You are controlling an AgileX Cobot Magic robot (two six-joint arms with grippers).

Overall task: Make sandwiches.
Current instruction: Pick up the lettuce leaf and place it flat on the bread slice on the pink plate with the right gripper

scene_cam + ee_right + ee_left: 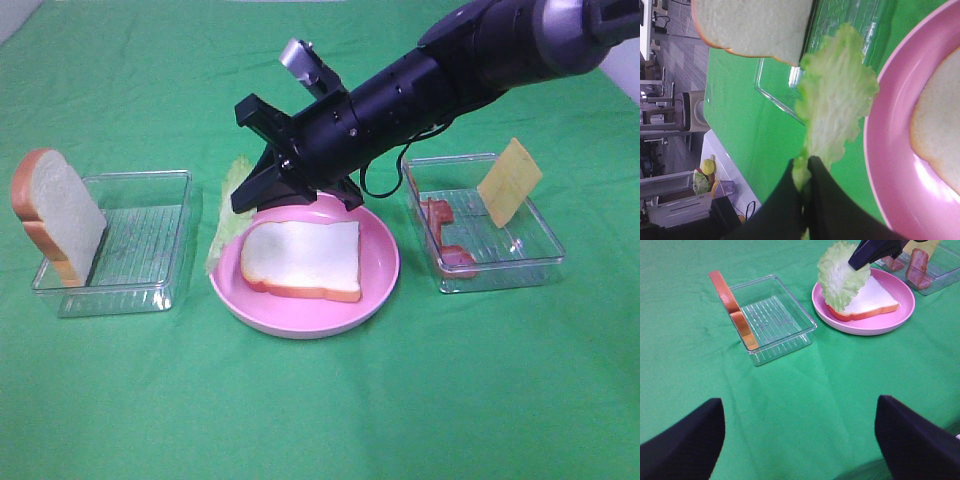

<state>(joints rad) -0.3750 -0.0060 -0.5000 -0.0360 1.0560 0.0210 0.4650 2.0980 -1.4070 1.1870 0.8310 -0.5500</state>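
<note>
One white, brown-crusted bread slice (300, 258) lies flat on the round pink plate (380, 290). My right gripper (242, 200) reaches across the middle to the plate's left rim and is shut on a frilly green lettuce leaf (226, 215), which hangs beside the plate. In the right wrist view the fingers (815, 200) pinch the lettuce (835, 100) by its edge. A second bread slice (55, 215) leans upright on the left clear tray (140, 290). My left gripper (799, 402) hangs open over bare cloth, holding nothing.
A clear tray (530, 255) at the right holds red bacon strips (445, 240) and a yellow cheese square (510, 180) leaning on its right wall. Green cloth (320, 420) covers the table.
</note>
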